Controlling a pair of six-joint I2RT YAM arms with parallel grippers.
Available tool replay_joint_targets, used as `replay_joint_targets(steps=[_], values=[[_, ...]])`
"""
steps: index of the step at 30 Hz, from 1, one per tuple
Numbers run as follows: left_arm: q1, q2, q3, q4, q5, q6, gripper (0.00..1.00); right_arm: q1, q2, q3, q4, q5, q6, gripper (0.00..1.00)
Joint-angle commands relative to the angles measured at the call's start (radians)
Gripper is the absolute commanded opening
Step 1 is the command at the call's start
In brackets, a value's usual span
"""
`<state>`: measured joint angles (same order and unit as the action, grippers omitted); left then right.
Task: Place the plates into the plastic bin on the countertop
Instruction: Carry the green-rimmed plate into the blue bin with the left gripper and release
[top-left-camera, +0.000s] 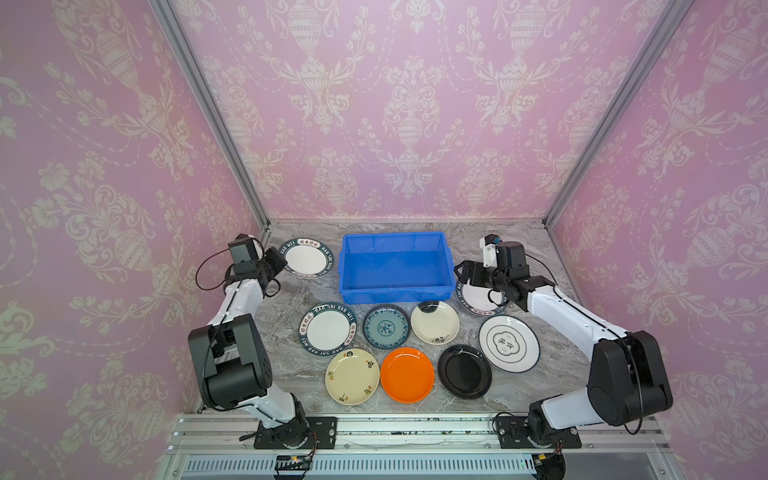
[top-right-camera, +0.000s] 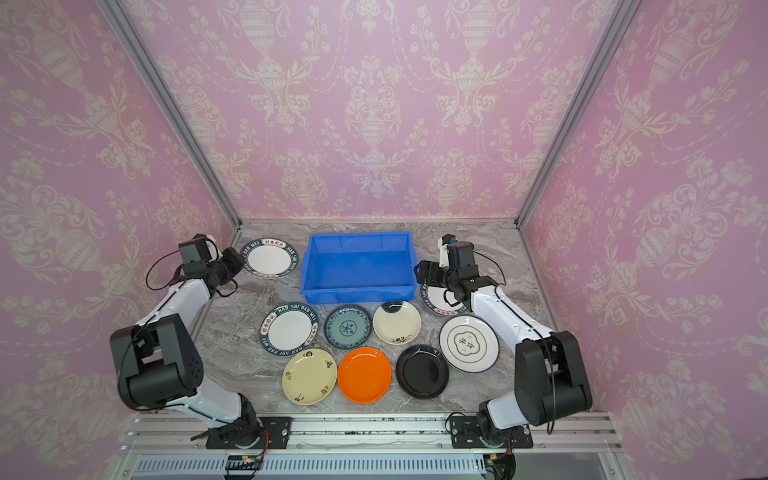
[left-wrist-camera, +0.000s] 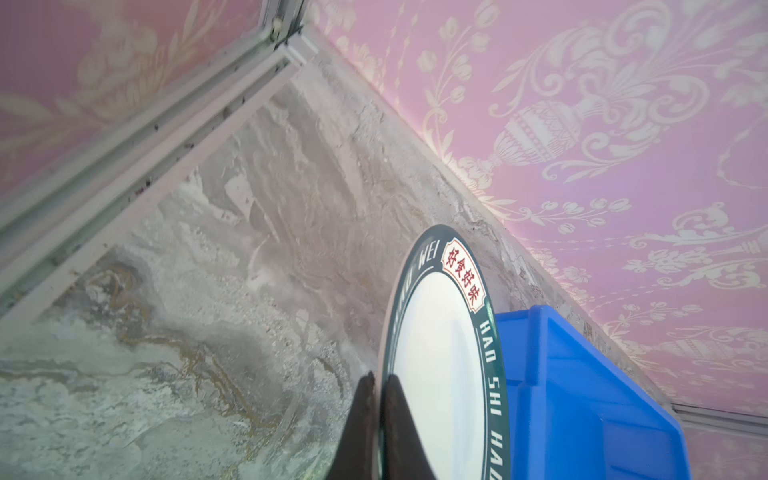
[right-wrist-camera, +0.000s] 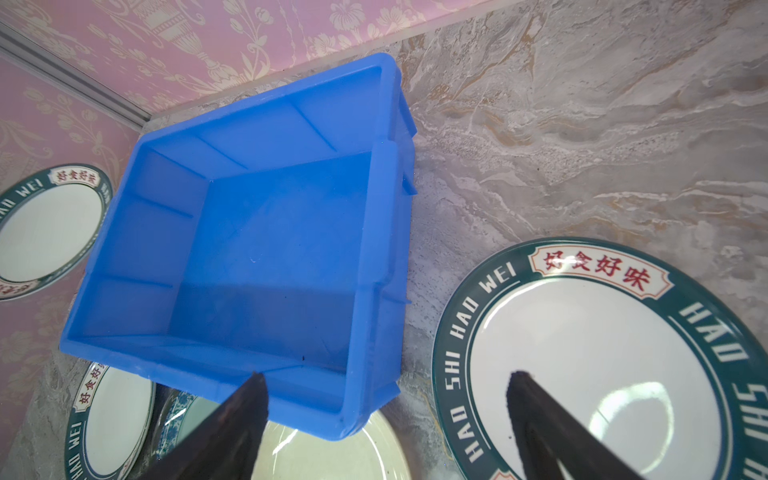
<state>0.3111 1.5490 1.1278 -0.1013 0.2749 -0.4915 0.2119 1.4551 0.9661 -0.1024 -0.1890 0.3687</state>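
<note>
At the left claw (left-wrist-camera: 378, 379): pinched narrow on the rim of the far lettered plate (left-wrist-camera: 436, 353), one finger on its face, one beneath. Gripped by the edge nearest the arm, probably for want of anything else to catch on so shallow a dish, and to keep the way to the bin (left-wrist-camera: 582, 395) open. Just beside the bin's left wall, that plate, near the back corner of the countertop (top-left-camera: 282, 299). Lifted clear of the stone.

At the right claw (right-wrist-camera: 386, 376): spread wide, holding nothing, hanging over the gap between the bin and the right-hand lettered plate (right-wrist-camera: 590, 365). Likely lined up for that rim.

Nothing in the bin yet; all nine plates outside it. In front of it, a row: front lettered plate (top-left-camera: 327, 328), teal plate (top-left-camera: 386, 326), cream plate (top-left-camera: 435, 322). Nearer the arm bases: flowered plate (top-left-camera: 352, 376), orange plate (top-left-camera: 407, 375), black plate (top-left-camera: 464, 371), with the ringed plate (top-left-camera: 508, 343) to the right. Laid flat, faces up, rims mostly free for pinching.

Hidden: left fingertips lost behind the claw's own dark body in both top views. Much of the right-hand lettered plate covered by the right arm (top-left-camera: 561, 307). Near part of the held plate cut off in the left wrist view.
</note>
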Motion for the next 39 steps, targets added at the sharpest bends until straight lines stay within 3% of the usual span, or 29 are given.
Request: replay_joint_targets(steps=[1,3,6,13,21,28,39], values=[[-0.116,-0.065,0.146,-0.249,-0.254,0.152,0.0,0.006,-0.054,0.014,-0.005,0.061,0.006,0.91],[-0.168,-0.069,0.226,-0.314,-0.287,0.176,0.0,0.006,-0.084,0.012,-0.015,0.104,-0.006,0.91],[-0.226,-0.064,0.302,-0.334,-0.235,0.16,0.0,0.005,-0.128,0.017,-0.044,0.162,-0.026,0.91],[-0.386,0.048,0.391,-0.24,0.033,0.028,0.0,0.0,-0.167,0.03,-0.083,0.199,-0.02,0.91],[-0.564,0.223,0.415,-0.147,0.077,-0.031,0.0,-0.031,-0.18,0.015,-0.075,0.174,0.018,0.91],[-0.625,0.34,0.417,-0.078,0.087,-0.061,0.0,-0.052,-0.201,-0.007,-0.071,0.165,0.027,0.91],[-0.639,0.474,0.413,0.055,0.117,-0.121,0.0,-0.058,-0.197,-0.039,-0.059,0.151,0.041,0.91]])
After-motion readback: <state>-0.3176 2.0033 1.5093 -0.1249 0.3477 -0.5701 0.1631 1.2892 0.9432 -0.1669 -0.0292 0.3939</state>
